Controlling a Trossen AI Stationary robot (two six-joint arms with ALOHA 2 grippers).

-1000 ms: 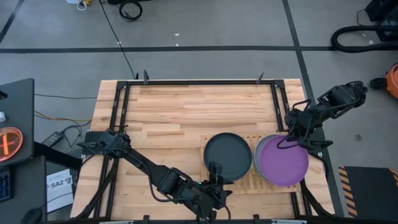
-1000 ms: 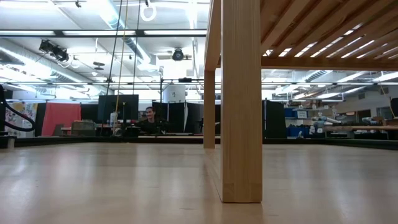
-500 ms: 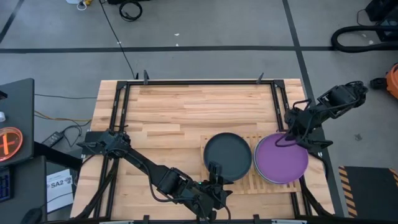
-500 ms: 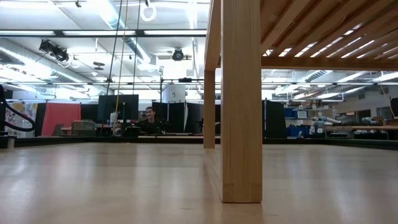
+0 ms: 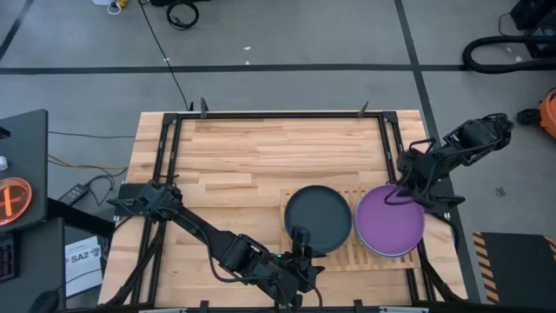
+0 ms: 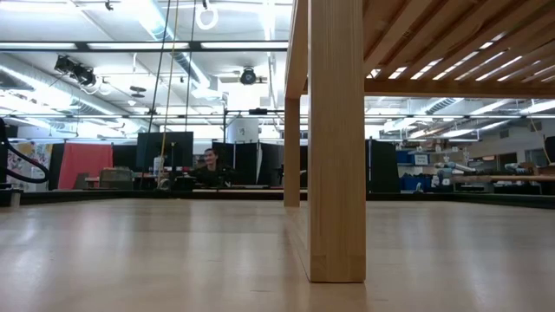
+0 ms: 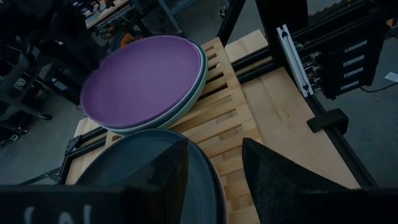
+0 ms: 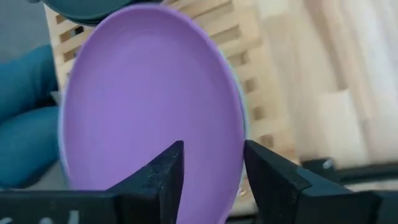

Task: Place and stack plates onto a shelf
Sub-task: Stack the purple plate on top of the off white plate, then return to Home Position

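High view: the butcher-block tabletop is seen from above, and a light wooden slatted shelf is placed at its near right corner. The left arm is stretched from the tabletop's left edge along the near edge, and the left claw is found at the near rim of a dark navy plate, which lies flat on the left half of the shelf. In the left wrist view the two dark fingers are spread apart, one over the dark plate's surface and the other over the slats beside it; nothing is pinched between them, so this claw is released.

On the right half of the shelf a purple plate is laid on top of a stack, of which a pale blue-grey rim and a teal rim are shown beneath it in the left wrist view. The stack is just beside the dark plate, with a narrow strip of slats between them. The right arm is reached in over the tabletop's right edge, and the right claw is held at the far rim of the purple plate. In the right wrist view the fingers are parted on either side of the purple plate's edge, with a gap visible around it; this claw is also released.

Low view: a wooden shelf leg is stood on the tabletop, with slats overhead. A person is seated far back in the room.
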